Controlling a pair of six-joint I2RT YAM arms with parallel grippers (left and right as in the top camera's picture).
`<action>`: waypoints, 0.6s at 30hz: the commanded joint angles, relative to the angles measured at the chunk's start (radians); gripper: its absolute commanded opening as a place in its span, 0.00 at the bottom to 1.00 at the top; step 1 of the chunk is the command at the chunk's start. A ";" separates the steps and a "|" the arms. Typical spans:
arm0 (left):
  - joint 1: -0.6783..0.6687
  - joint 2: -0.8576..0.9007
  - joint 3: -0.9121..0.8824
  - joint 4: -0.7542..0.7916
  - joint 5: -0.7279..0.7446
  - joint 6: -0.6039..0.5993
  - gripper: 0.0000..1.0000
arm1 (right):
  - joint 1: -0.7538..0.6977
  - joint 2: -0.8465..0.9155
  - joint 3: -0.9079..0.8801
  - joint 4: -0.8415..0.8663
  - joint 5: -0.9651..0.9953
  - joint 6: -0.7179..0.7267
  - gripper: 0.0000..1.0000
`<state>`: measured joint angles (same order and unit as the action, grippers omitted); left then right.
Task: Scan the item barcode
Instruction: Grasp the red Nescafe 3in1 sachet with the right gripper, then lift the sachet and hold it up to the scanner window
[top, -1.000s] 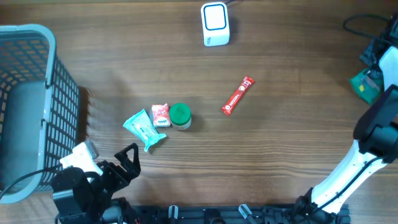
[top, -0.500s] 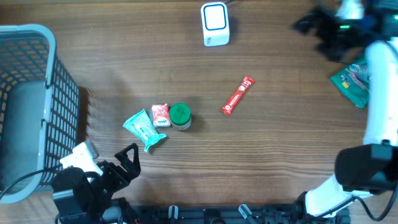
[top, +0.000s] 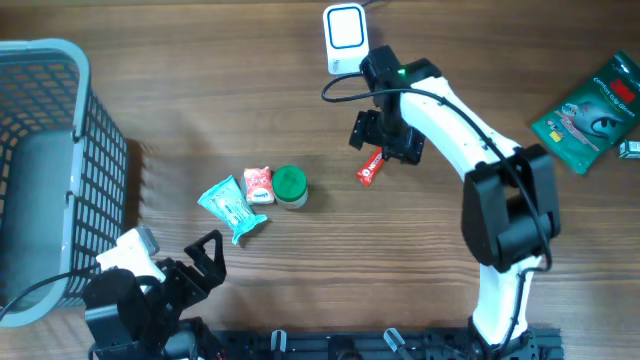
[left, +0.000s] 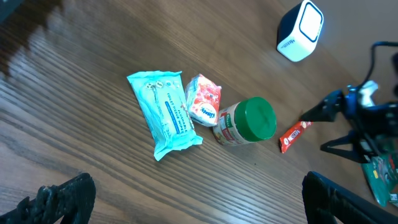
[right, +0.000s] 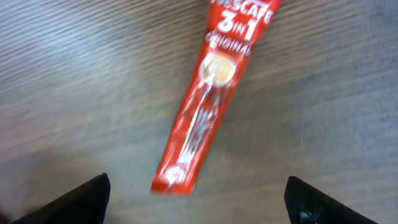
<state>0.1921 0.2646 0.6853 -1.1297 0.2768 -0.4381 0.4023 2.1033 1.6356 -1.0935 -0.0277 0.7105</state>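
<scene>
While the overhead view takes in the whole wooden table (top: 200, 90), the red coffee sachet (top: 370, 172) lies flat just past centre toward three o'clock, slanted from seven to one o'clock, its upper end hidden under the right gripper (top: 383, 143), whose jaws stand wide over it without holding it. A white scanner (top: 346, 38) stands at twelve o'clock, a grey basket (top: 40, 70) fills the nine o'clock edge, and a green pouch (top: 590, 108) lies at the three o'clock edge. At nine o'clock of the sachet sit a green-lidded jar (top: 290, 186), a small red-and-white packet (top: 258, 184) touching it, and a teal wipes pack (top: 232, 205). The left gripper (top: 200, 262) hangs at seven o'clock, well apart from all of them. From the left wrist, the left gripper (left: 196, 186) has its jaws wide with nothing between them; the wipes pack (left: 165, 112), packet (left: 203, 107) and jar (left: 247, 121) lie in a row, the sachet (left: 293, 135) at four o'clock of the jar, with the right gripper (left: 323, 129) beside it. From the right wrist, the sachet (right: 214, 81) runs from one o'clock down to seven, and both dark fingertips (right: 81, 199) of the right gripper (right: 199, 193) sit wide apart at the lower corners, clear of it.
</scene>
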 joint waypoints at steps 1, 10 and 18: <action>0.002 -0.002 -0.002 0.002 0.011 0.019 1.00 | -0.003 0.082 -0.024 0.062 0.089 0.019 0.85; 0.002 -0.002 -0.002 0.002 0.011 0.019 1.00 | -0.004 0.134 -0.163 0.134 0.072 -0.034 0.04; 0.002 -0.002 -0.002 0.002 0.011 0.019 1.00 | -0.013 -0.063 -0.072 0.089 -0.249 -0.408 0.04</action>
<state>0.1921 0.2646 0.6853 -1.1297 0.2768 -0.4381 0.3931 2.1574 1.5509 -1.0466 -0.0257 0.5713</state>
